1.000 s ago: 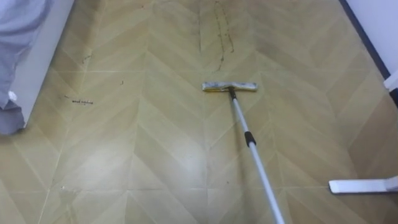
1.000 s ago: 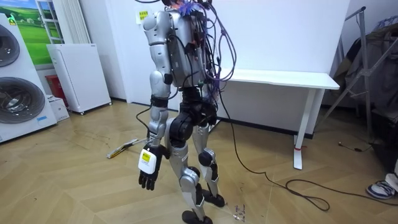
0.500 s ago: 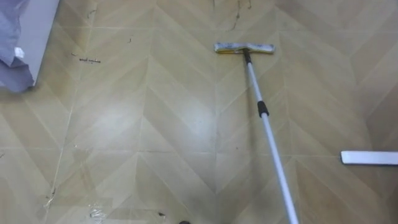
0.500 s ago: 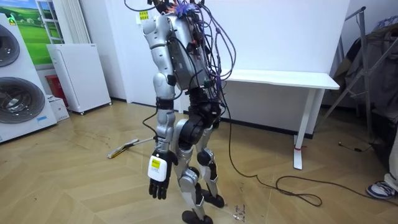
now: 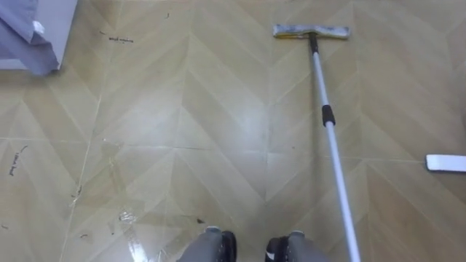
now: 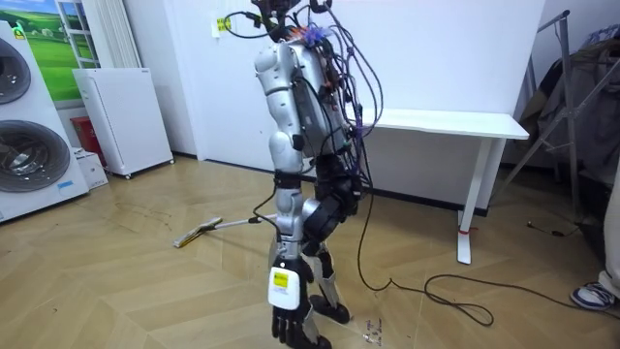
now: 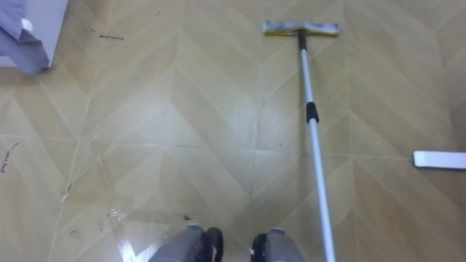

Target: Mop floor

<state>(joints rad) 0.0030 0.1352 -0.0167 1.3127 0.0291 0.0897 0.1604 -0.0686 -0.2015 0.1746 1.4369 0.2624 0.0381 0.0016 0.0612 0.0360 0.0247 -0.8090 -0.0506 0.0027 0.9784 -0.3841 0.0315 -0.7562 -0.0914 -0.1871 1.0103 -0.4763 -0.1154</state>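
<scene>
A mop rests with its head on the wooden floor ahead of me, held by my right hand. Its flat pale head is at the far end, and the long silver handle runs back towards me, passing right of my feet. In the room view the mop head lies at the left, in front of where I stand. My left hand hangs low beside my leg with relaxed fingers, holding nothing, well away from the mop.
A white desk stands behind me by the wall, and its flat white foot lies on my right. Grey cloth hangs over a white unit at far left. A shiny wet-looking patch marks the floor near my feet. Washing machines stand at the room view's left.
My torso and hanging left arm have swung towards the room view's right, over my feet. The eye view has tipped down, bringing my feet into it. The mop has moved a little.
</scene>
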